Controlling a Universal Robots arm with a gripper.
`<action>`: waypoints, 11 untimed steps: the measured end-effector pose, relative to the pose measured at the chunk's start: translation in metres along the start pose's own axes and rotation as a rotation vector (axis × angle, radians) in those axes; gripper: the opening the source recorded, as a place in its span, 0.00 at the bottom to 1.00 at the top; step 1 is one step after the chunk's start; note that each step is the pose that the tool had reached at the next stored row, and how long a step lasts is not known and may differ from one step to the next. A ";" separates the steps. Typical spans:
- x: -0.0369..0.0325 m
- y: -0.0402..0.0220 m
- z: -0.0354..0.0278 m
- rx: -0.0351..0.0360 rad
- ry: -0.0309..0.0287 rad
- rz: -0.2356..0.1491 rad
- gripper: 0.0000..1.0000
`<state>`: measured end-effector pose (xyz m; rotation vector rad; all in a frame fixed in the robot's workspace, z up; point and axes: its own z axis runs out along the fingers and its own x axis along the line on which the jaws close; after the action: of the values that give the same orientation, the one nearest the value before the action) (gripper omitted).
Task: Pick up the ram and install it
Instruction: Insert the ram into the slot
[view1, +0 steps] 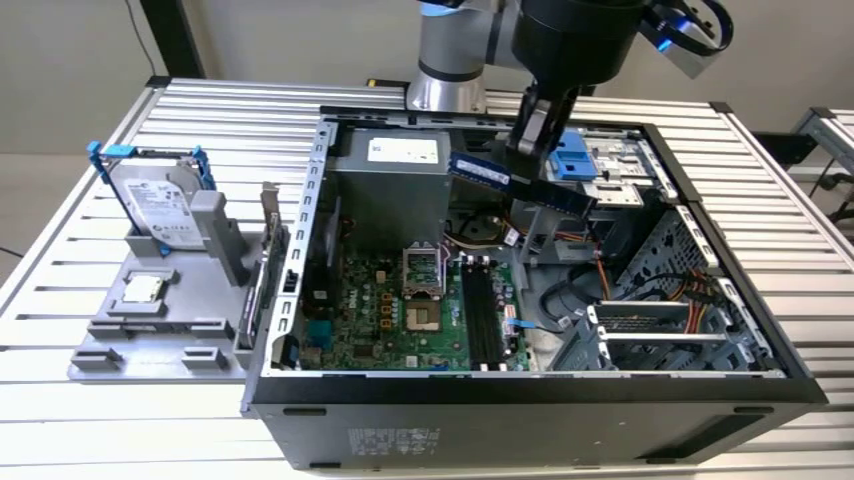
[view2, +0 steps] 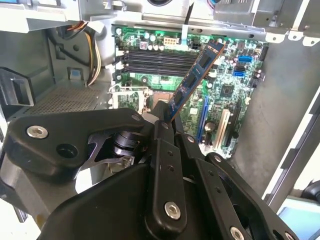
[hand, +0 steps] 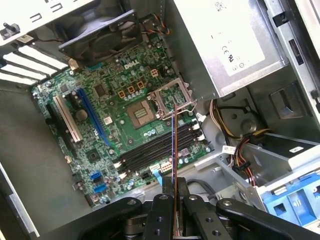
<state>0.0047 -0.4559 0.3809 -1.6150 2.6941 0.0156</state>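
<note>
On the exterior view's left of the open computer case (view1: 534, 425), a hard drive (view1: 158, 208) with a white printed label stands in a grey holder on the bench (view1: 80, 420). Inside the case, the power supply (view1: 400, 185) also wears a white label. Above the case, my jaws are clamped on the middle of the ram (view1: 521, 183), which is tilted and clear of the memory slots (view1: 483, 318).
</note>
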 end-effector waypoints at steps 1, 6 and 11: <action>0.0000 0.0000 0.0000 0.0001 -0.0001 0.007 0.00; 0.0000 0.0000 0.0000 0.0003 -0.0004 0.046 0.00; 0.0000 0.0000 0.0000 0.0005 -0.0007 0.082 0.00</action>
<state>0.0047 -0.4559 0.3809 -1.5026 2.7580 0.0155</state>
